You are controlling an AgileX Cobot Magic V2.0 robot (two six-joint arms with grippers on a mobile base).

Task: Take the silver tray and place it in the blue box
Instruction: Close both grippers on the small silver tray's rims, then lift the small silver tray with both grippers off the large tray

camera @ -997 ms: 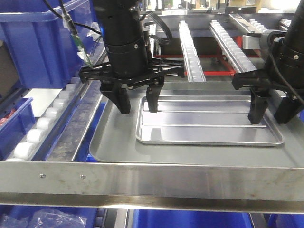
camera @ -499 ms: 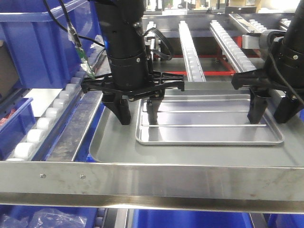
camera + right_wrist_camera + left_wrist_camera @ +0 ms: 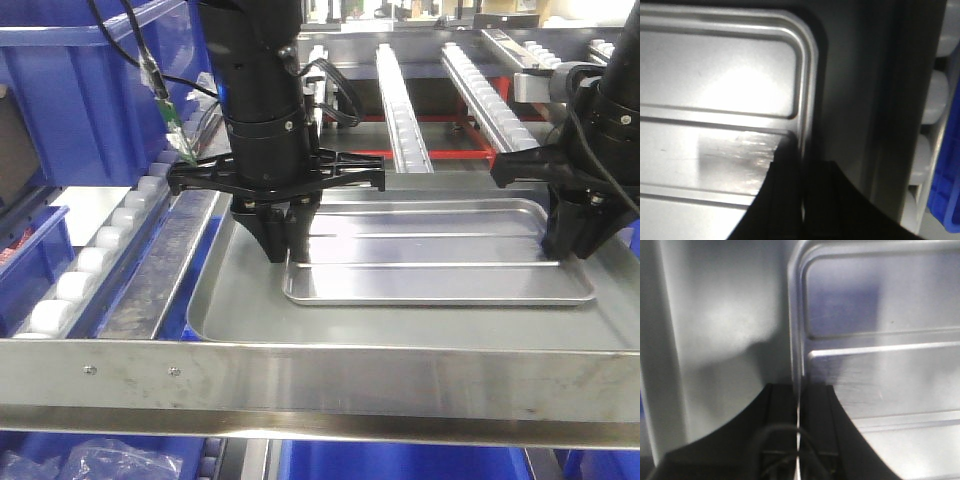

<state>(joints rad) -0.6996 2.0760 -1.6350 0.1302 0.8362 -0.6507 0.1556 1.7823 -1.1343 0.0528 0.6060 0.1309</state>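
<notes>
Under left tool [image 3: 289,250] and right tool [image 3: 568,246], pinched silver tray [image 3: 430,252] rims vanish.

Silver tray [image 3: 440,272]: one.
Ridges [image 3: 430,236] across its floor: two.
Larger grey tray [image 3: 228,300]: one.
Claws: two, the left claw [image 3: 285,235] and the right claw [image 3: 572,228].
Roller rails [image 3: 400,110]: at least three.
Blue boxes: several.
</notes>
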